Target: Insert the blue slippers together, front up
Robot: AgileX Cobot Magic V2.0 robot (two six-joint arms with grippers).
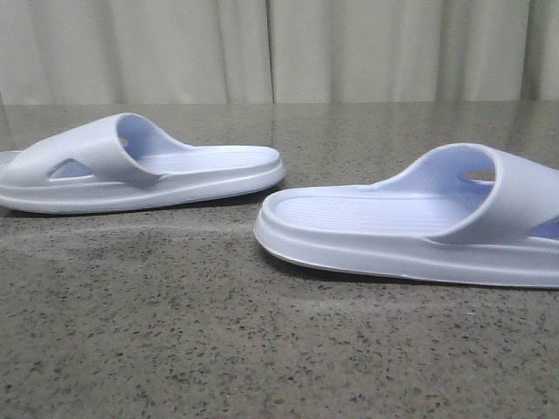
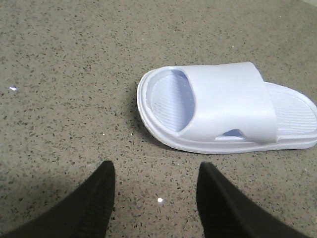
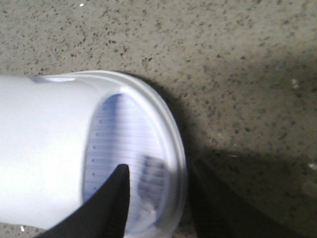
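Observation:
Two pale blue slippers lie sole-down on the speckled stone table (image 1: 175,349). The left slipper (image 1: 140,166) is farther back; the right slipper (image 1: 410,223) is nearer and runs off the right edge. No gripper shows in the front view. In the left wrist view my left gripper (image 2: 156,171) is open and empty above bare table, a short way from the left slipper (image 2: 228,106). In the right wrist view, which is blurred, my right gripper (image 3: 159,168) is open. Its jaws straddle the end rim of a slipper (image 3: 49,139), one finger (image 3: 111,203) over the ribbed footbed, the other outside the rim.
A pale pleated curtain (image 1: 279,48) hangs behind the table's far edge. Speckled table surface lies between and in front of the slippers.

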